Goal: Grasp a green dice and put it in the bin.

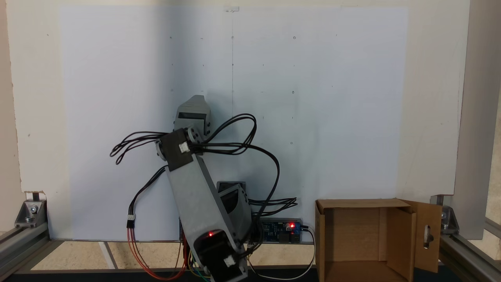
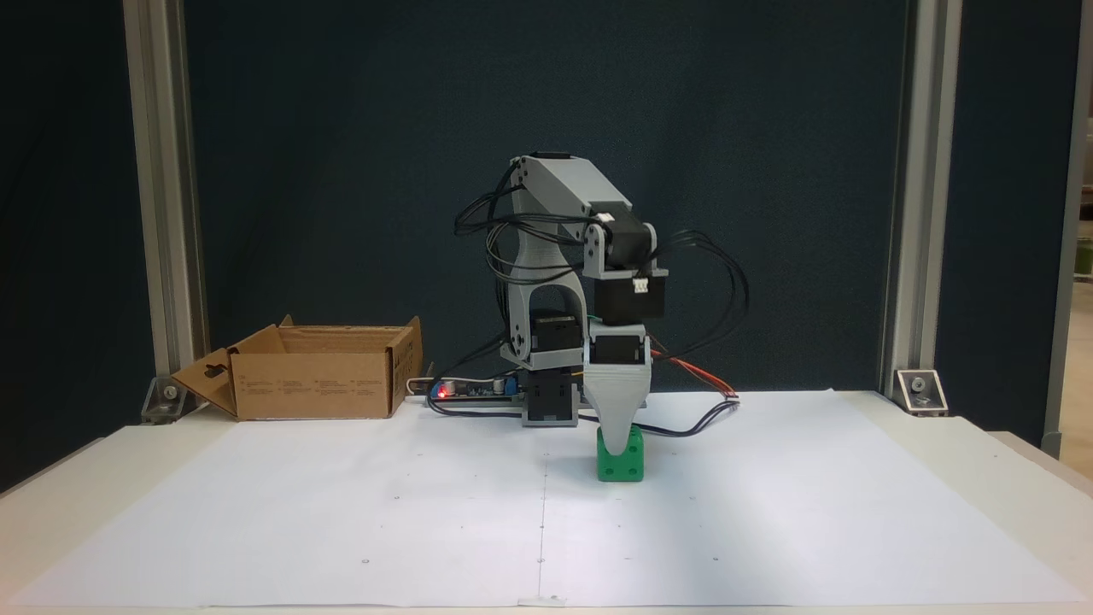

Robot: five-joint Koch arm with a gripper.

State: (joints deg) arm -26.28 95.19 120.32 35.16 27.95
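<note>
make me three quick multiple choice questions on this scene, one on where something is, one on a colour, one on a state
1. In the fixed view facing the arm, where does the bin sit relative to the arm?
A. To its left
B. To its right
C. Directly in front of it

2. What colour is the dice under the gripper?
A. Red
B. Green
C. Blue

3. What state is the bin in?
A. Taped shut
B. Crushed flat
C. Open, flaps out

Answers:
1. A, the cardboard box stands at the left edge of the white paper, well apart from the arm's base.
2. B, the cube on the paper is bright green.
3. C, in both fixed views the flaps stand outward, and the other fixed view looks into its bare inside.
</note>
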